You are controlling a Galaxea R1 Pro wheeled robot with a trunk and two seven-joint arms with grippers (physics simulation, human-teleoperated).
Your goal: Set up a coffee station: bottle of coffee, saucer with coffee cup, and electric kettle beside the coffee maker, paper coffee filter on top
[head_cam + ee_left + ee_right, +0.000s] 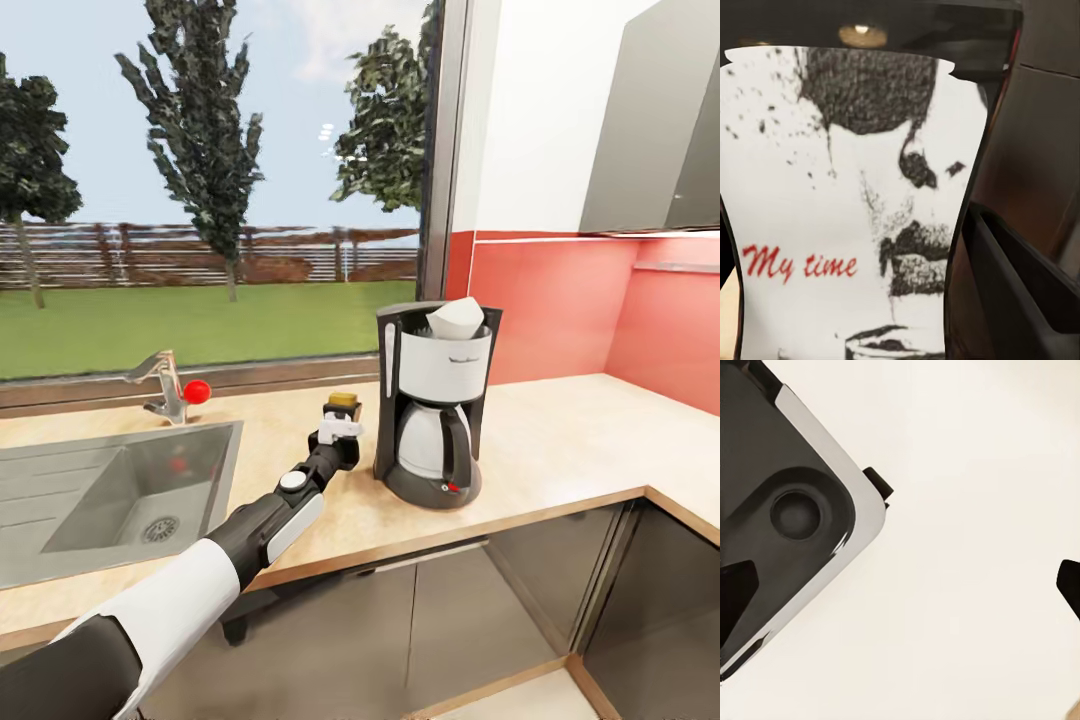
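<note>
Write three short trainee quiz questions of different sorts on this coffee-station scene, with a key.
1. True or false: the paper coffee filter already sits on top of the coffee maker.
2. Which side of the coffee maker is the bottle of coffee on in the head view? A) sink side B) corner side C) behind it
3. Fill in: the red words on the bottle's label in the left wrist view are "My ____".

Key: 1 true. 2 A; the left gripper is at the bottle, over the countertop, towards the sink. 3 time.
</note>
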